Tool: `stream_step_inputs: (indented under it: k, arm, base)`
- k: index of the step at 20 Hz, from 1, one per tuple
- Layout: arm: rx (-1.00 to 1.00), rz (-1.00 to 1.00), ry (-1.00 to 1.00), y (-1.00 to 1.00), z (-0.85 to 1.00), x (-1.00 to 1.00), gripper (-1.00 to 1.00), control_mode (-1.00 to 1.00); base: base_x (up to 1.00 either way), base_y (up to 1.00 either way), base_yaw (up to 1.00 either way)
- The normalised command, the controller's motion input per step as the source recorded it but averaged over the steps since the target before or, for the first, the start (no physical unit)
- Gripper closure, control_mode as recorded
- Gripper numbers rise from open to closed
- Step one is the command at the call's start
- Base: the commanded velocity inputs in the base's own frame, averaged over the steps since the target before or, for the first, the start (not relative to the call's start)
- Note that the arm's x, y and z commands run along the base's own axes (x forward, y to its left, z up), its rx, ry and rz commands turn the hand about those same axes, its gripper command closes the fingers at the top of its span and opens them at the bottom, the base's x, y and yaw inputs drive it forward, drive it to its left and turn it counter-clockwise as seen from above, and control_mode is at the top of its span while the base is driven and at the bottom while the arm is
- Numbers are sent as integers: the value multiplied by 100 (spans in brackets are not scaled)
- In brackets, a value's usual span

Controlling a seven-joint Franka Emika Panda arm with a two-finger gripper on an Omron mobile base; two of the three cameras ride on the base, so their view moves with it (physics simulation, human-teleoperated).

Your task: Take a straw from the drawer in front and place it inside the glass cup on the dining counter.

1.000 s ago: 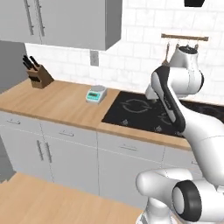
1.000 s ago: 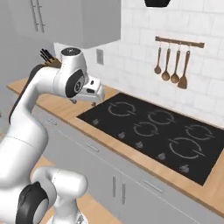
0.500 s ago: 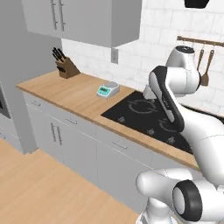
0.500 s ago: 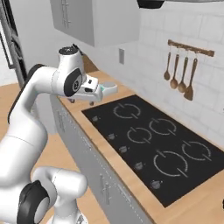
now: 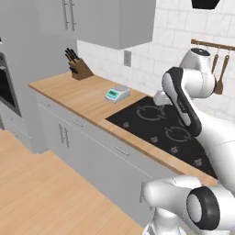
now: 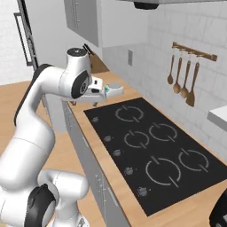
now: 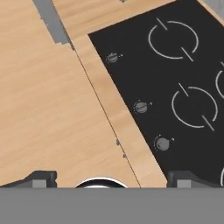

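Note:
My gripper (image 6: 84,104) hangs open and holds nothing, fingers pointing down over the front edge of a wood worktop (image 5: 69,92). In the hand view the gripper (image 7: 114,178) shows its two dark tips far apart above that worktop's edge (image 7: 127,131), beside the black cooktop (image 7: 175,87). In the left base view the hand (image 5: 160,97) peeks out from behind the forearm. Shallow light-grey drawer fronts (image 5: 120,150) with slim bar handles run under the worktop, all closed; I cannot tell which is the task's drawer. The straw, the glass cup and the dining counter are out of view.
On the worktop stand a knife block (image 5: 79,69) and a small teal kitchen scale (image 5: 117,93). The cooktop (image 6: 150,146) spreads to the right, with wooden utensils (image 6: 184,82) hanging on the wall. Grey wall cabinets (image 5: 101,18) hang above; wood floor (image 5: 41,193) lies on the left.
The whole picture has swung: the base has turned and moved, so the worktop and cooktop now sit further right in the left base view. The gripper stays open.

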Motion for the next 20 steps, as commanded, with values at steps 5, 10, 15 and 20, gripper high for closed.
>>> stream_step_inputs:
  k: [5, 10, 15, 20]
  arm:
    - [-22, 1, -12, 94, -7, -12, -100, -100]
    - [-32, 0, -7, 95, -42, -1, -100, -100]
    - [-30, -3, -4, 74, -56, 2, -100, -100]
    - [-30, -10, -6, 51, -53, 7, -100, -100]
  base:
    - [0, 0, 0]
    - [0, 0, 0]
    - [0, 0, 0]
    - [0, 0, 0]
